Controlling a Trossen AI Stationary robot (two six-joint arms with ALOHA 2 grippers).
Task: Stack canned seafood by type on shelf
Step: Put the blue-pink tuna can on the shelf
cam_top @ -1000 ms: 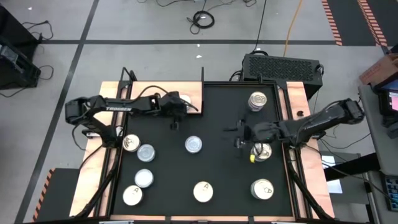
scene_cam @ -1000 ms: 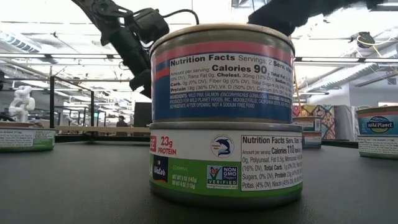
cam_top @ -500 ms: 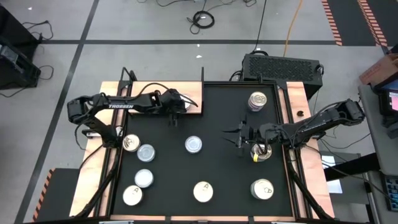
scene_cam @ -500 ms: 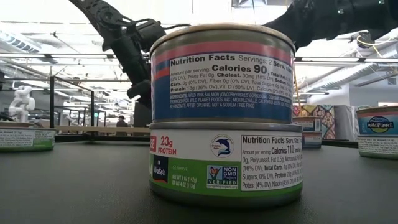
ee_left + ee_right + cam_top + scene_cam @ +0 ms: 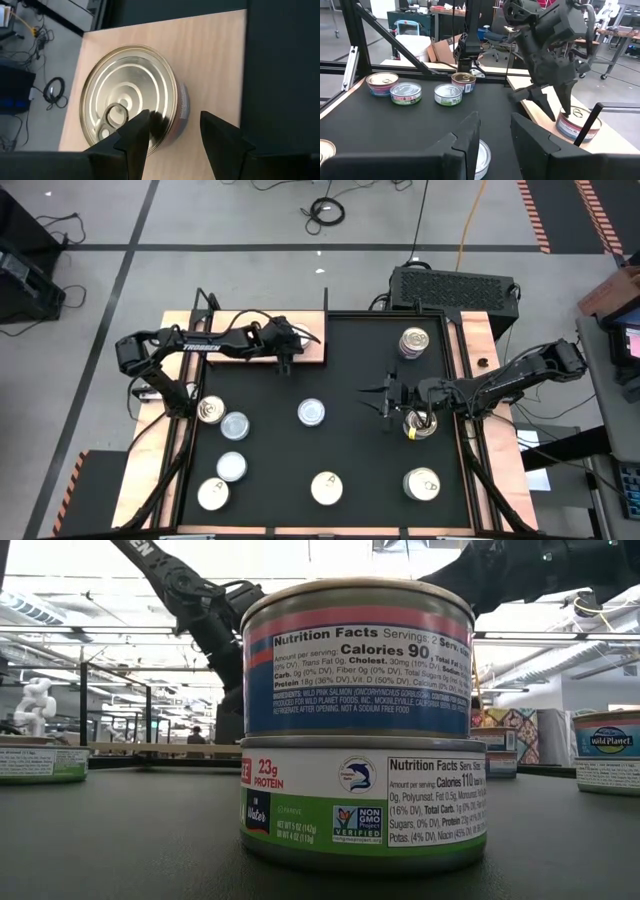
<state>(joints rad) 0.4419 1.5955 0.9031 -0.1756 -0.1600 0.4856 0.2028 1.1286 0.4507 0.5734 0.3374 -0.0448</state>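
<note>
The shelf (image 5: 311, 352) is a pale wooden board at the black mat's far left corner. One tin (image 5: 130, 95) with a gold pull-tab lid rests on its base there. My left gripper (image 5: 285, 366) hangs open, fingers pointing down, at that tin's near side. In the right wrist view its fingers (image 5: 566, 102) stand just in front of the tin (image 5: 580, 125). My right gripper (image 5: 383, 402) is open over the mat's right half, pointing left toward a silver tin (image 5: 312, 413). In the low view a two-tin stack (image 5: 360, 730) fills the middle.
Loose tins lie on the mat: several at the left edge (image 5: 235, 425), one at the near middle (image 5: 327, 488), one at the near right (image 5: 423, 483), one under my right arm (image 5: 420, 423), one at the far right (image 5: 412, 342). A black box (image 5: 450, 285) stands behind the table.
My left gripper has moved toward the far edge and a little right, from over the mat to the shelf's near edge beside the tin. In the low view its arm has passed behind the stack. The tin on the shelf has shifted a little toward the far edge.
</note>
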